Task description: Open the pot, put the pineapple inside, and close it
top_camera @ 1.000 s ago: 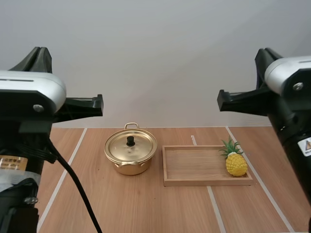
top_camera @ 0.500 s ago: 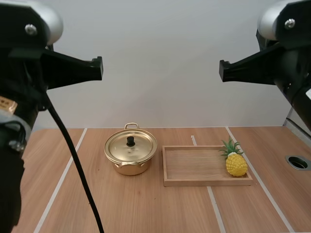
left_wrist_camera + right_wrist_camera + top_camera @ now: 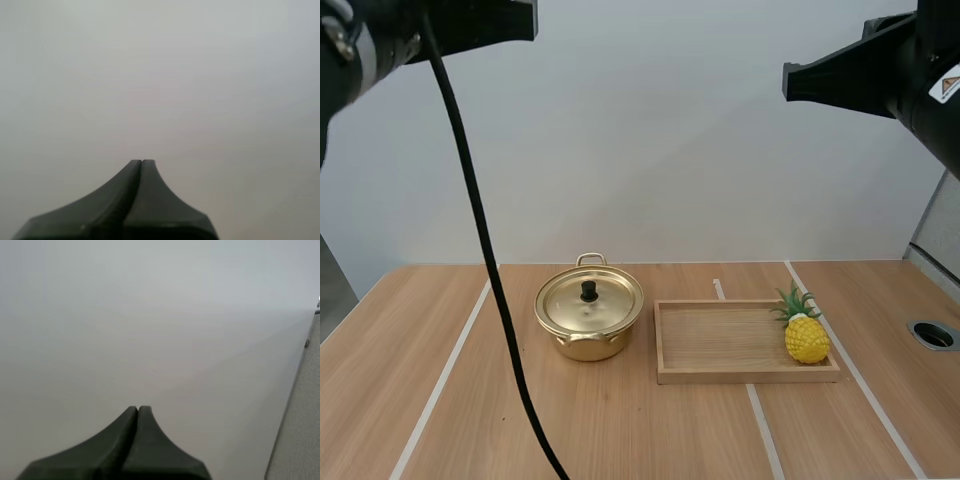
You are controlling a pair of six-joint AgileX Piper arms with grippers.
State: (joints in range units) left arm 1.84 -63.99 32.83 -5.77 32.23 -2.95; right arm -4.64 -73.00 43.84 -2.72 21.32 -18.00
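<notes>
High view overlooks table (image 3: 620,420); wrist views aim above it

On the table (image 3: 620,440) before me the pot (image 3: 582,345) stands left of centre with its lid (image 3: 605,300) on it, and the wooden tray (image 3: 720,342) lies just beside it on the right, not touching. The pineapple (image 3: 806,338) stands upright in the tray's right end, well apart from the pot. My left gripper (image 3: 532,20) hangs high over the table's left half, my right gripper (image 3: 788,82) high over its right half
</notes>
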